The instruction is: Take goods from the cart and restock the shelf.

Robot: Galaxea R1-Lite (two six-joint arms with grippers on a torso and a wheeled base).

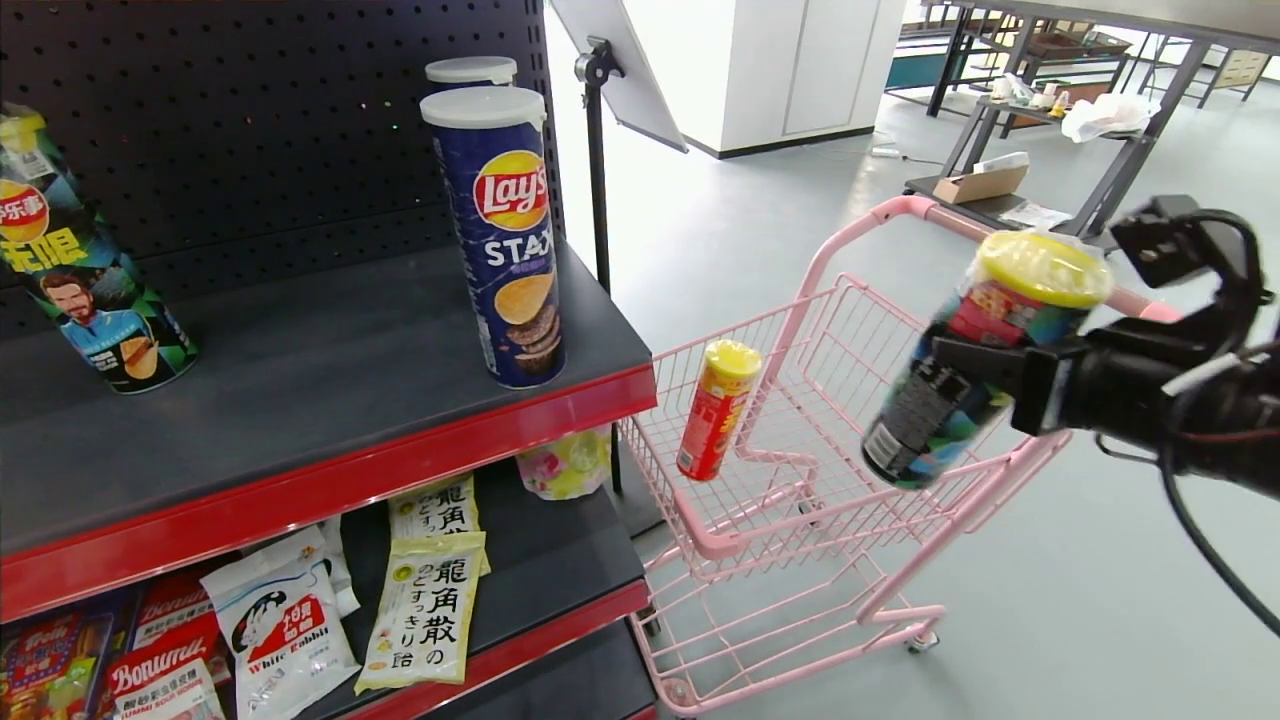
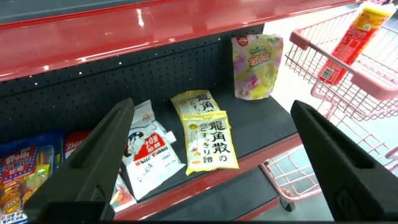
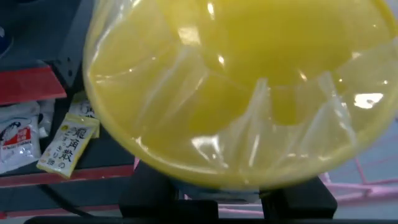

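Observation:
My right gripper (image 1: 975,365) is shut on a dark chip canister with a yellow lid (image 1: 1030,272), held tilted in the air above the pink cart (image 1: 905,208). The same canister's yellow lid (image 3: 249,87) sits close to the right wrist camera. A red canister with a yellow lid (image 1: 715,410) stands leaning inside the cart, and the red canister (image 2: 357,37) shows again in the left wrist view. My left gripper (image 2: 208,168) is open with nothing between its fingers (image 2: 93,165), facing the lower shelf (image 2: 267,140).
On the top shelf (image 1: 330,400) stand a blue canister (image 1: 505,230), a white-lidded one behind it (image 1: 470,70) and a green-black one (image 1: 90,270) at far left. Snack bags (image 1: 425,600) lie on the lower shelf. A light stand (image 1: 598,150) rises beside the shelf's end.

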